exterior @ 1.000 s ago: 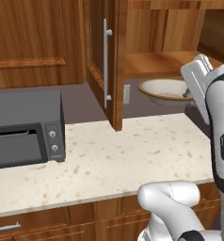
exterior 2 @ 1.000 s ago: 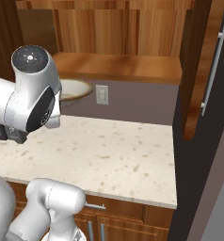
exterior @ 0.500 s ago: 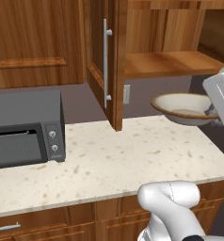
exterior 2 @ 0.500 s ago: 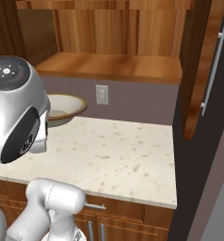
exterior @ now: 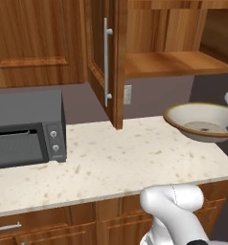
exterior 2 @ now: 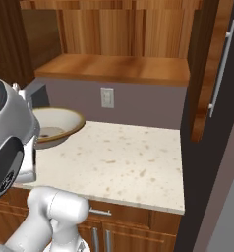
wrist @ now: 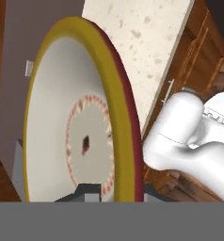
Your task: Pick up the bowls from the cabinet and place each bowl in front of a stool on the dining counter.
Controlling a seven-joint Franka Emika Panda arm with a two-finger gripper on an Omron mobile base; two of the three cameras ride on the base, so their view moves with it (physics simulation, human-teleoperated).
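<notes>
I've got the cream bowl (exterior: 200,122) held off the counter's (exterior: 120,162) right end, below the open cabinet (exterior: 176,62) shelf. Gripper (wrist: 115,190) clamped on bowl rim, tips barely visible in hand cam.

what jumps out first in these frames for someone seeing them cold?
The cream bowl with its brown rim, held up in the air at the end of the speckled counter, clear of the stone. Behind and above it the wooden cabinet stands open, its door with the long silver handle swung out and its shelf bare. At the left sits a dark oven; in the hand view the claw pinches the bowl's rim.
</notes>
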